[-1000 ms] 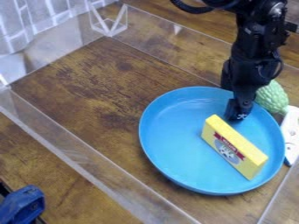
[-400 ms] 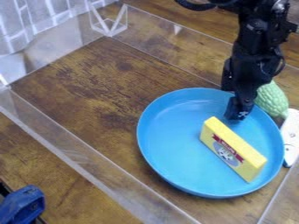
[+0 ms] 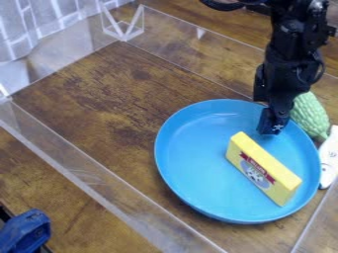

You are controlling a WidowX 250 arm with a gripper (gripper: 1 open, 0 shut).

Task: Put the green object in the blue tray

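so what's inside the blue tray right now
A yellow block lies in the blue tray, and the gripper tip hangs over its far side. The green object sits outside, partly hidden.

Green object point(image 3: 311, 115): small pale-green oval lump, knobbly surface, lying on wooden counter at right edge, just outside plate rim, partly hidden. Blue tray point(image 3: 199, 158): large round shallow bright-blue plate, low raised rim, seated flat near counter's right edge.
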